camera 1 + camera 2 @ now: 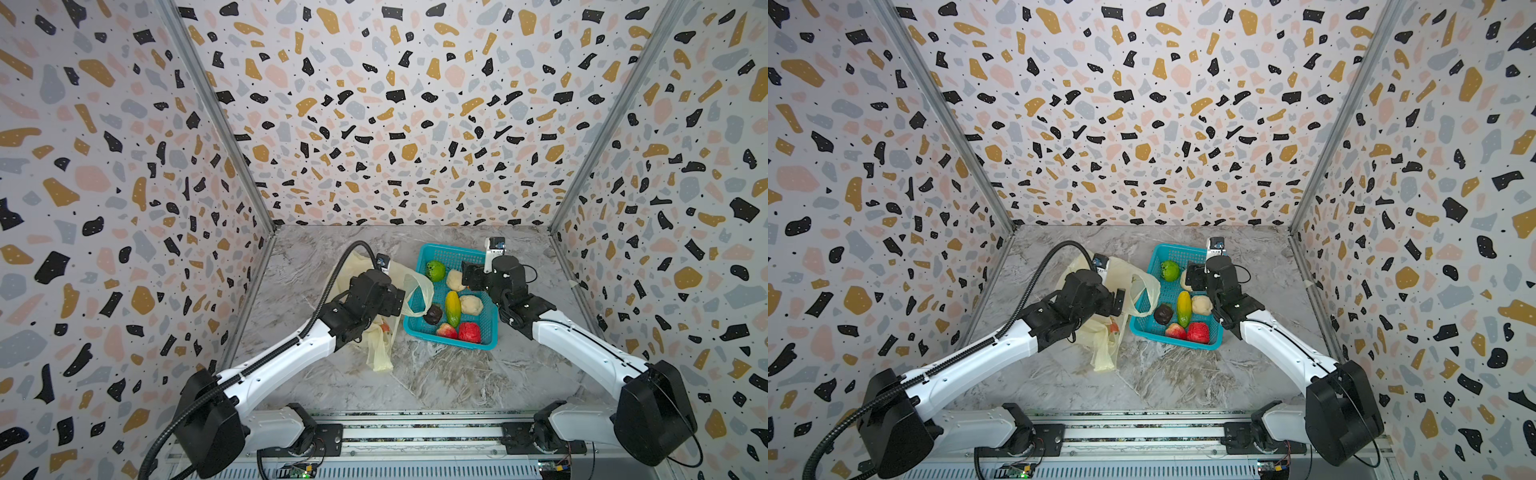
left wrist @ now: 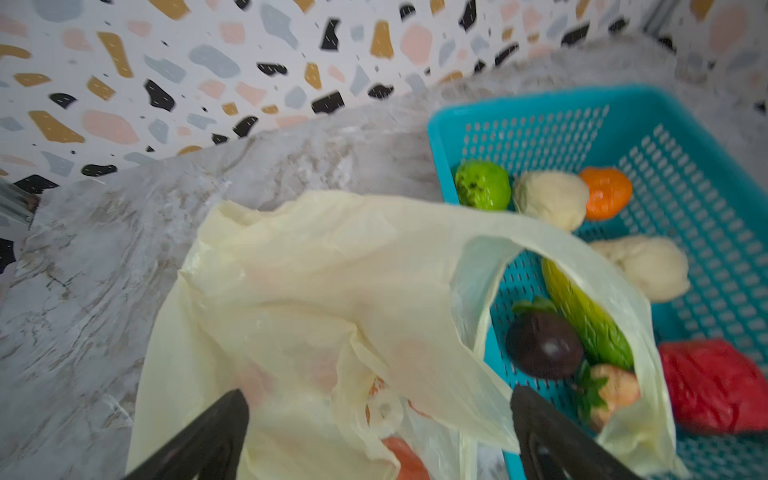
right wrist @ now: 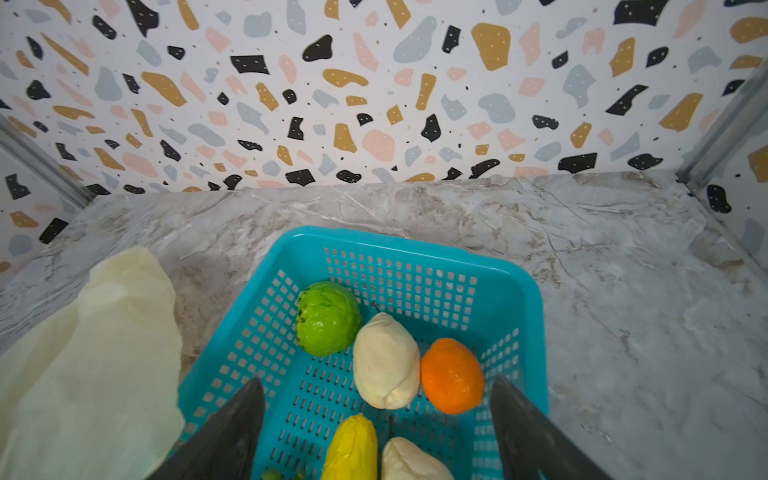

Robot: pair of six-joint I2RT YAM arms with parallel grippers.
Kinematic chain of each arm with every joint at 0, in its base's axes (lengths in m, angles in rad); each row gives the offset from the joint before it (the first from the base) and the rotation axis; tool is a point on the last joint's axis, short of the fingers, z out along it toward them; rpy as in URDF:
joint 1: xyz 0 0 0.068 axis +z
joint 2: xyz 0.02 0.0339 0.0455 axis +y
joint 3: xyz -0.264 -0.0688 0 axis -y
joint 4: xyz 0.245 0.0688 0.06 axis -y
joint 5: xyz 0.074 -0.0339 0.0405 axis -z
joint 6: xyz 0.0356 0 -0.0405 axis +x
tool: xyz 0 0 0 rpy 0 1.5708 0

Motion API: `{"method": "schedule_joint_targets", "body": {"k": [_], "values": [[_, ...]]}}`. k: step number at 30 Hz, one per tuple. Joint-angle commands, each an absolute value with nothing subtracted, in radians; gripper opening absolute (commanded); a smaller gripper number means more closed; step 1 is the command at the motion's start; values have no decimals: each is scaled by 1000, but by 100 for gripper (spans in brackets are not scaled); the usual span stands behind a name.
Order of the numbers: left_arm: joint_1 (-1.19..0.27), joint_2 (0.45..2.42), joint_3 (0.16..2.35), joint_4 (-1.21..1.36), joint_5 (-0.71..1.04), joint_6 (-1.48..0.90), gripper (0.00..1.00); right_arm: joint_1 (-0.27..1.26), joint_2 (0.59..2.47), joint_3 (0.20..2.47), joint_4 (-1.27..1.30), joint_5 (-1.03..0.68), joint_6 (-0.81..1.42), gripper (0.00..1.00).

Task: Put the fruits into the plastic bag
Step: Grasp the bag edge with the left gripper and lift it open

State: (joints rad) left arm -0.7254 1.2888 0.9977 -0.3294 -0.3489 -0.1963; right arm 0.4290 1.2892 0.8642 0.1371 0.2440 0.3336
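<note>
While left jaws gape empty over the crinkly pale-yellow plastic bag point(image 2: 332, 270), right jaws, spread wide and empty, frame the cream-white lumpy toy fruit point(image 3: 384, 361) lying lengthwise ahead.

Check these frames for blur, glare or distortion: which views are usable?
Left wrist view: motion blur, the basket holes and mango streaked. Right wrist view: sharp, the orange crisp, light even. Both top views: sharp, walls splayed by a wide lens, no glare on the table. All usable, left wrist least.
</note>
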Motion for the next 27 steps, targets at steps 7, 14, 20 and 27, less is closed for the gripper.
{"method": "schedule_joint_targets", "body": {"k": [7, 14, 20, 27], "values": [[-711, 1328, 1026, -588, -316, -118, 97, 345, 1212, 761, 192, 154, 397, 85], [-691, 1444, 1029, -583, -290, -132, 92, 350, 1191, 736, 226, 145, 411, 85], [-665, 1539, 1042, -531, -365, -127, 84, 359, 1183, 738, 231, 161, 390, 85], [-633, 1600, 1039, -447, -365, -133, 82, 367, 1181, 735, 235, 167, 379, 85]]}}
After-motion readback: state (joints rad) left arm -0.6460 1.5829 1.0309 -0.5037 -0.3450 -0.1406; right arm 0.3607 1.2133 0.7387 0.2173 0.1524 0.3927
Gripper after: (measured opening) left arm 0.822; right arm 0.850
